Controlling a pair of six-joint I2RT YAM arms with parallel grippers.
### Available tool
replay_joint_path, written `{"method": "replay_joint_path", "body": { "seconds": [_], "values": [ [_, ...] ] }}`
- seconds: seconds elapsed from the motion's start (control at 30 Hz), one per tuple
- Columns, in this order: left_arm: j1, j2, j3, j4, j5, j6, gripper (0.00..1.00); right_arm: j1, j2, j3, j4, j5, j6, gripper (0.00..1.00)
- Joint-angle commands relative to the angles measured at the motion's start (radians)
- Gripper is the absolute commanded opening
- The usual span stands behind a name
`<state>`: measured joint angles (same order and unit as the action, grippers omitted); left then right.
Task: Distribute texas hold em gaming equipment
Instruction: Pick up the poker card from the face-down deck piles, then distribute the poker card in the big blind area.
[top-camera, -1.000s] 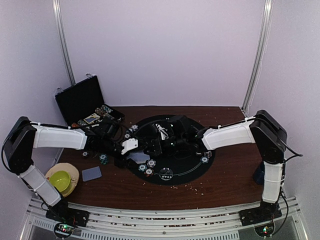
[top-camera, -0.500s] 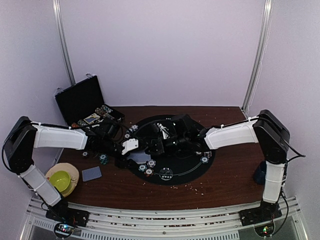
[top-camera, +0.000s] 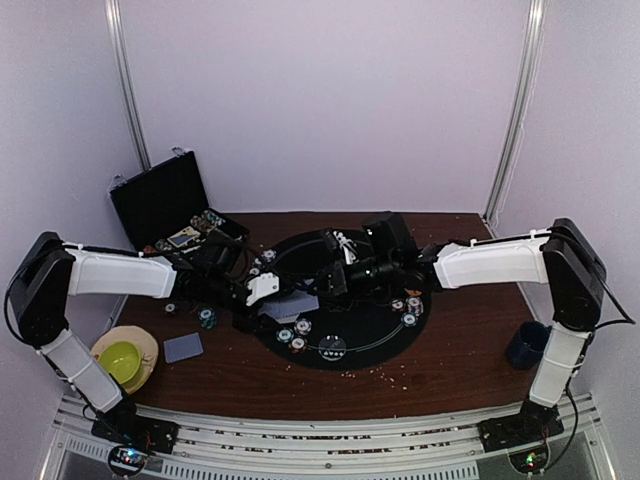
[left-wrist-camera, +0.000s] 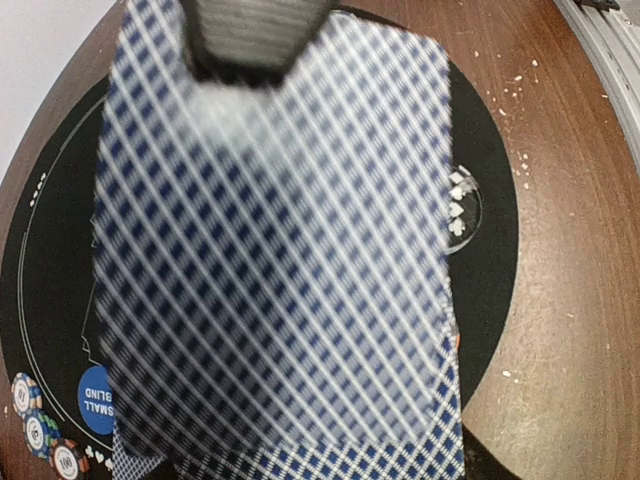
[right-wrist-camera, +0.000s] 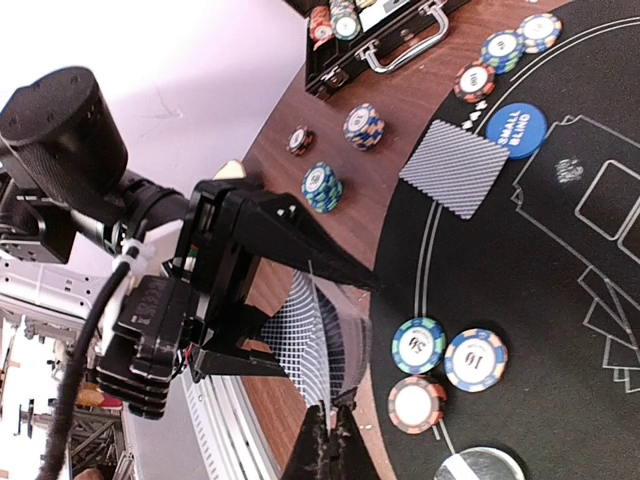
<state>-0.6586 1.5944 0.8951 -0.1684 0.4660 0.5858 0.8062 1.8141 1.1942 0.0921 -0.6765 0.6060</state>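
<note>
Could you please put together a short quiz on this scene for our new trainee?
1. True or false: the left gripper holds a fan of cards.
2. What is printed on the blue disc on the mat? A. Small blind B. Dealer C. Big blind
3. In the right wrist view, how many chip piles sit clustered on the mat just beside the fan?
Key: 1 true; 2 A; 3 three.
</note>
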Motion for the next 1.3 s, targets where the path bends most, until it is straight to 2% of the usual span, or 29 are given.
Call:
{"method": "replay_joint_path", "body": {
  "seconds": [0.0, 0.33, 0.73, 0.9, 1.03, 1.27],
  "values": [
    [0.007, 0.015, 0.009, -0.006, -0.017, -0.005, 0.52, -0.021, -0.024, -0.023, 0.02, -0.014, 0.007, 0.0],
    [0.006, 0.021, 0.011, -0.003, -0.032, -0.007, 0.51, -0.088, -0.113, -0.061, 0.004, 0.008, -0.004, 0.0],
    [0.006, 0.022, 0.011, -0.003, -0.035, -0.007, 0.51, -0.326, -0.228, -0.176, 0.049, 0.078, 0.03, 0.0],
    [0.006, 0.026, 0.012, -0.004, -0.033, -0.007, 0.51, -0.448, -0.177, -0.162, 0.03, 0.06, 0.066, 0.0],
    [0.006, 0.02, 0.011, -0.008, -0.029, -0.006, 0.51, -0.522, -0.099, -0.09, -0.074, 0.053, 0.032, 0.0],
    [0.006, 0.018, 0.012, -0.011, -0.023, -0.006, 0.51, -0.581, 0.045, 0.031, -0.167, 0.024, -0.005, 0.0]
  ]
}}
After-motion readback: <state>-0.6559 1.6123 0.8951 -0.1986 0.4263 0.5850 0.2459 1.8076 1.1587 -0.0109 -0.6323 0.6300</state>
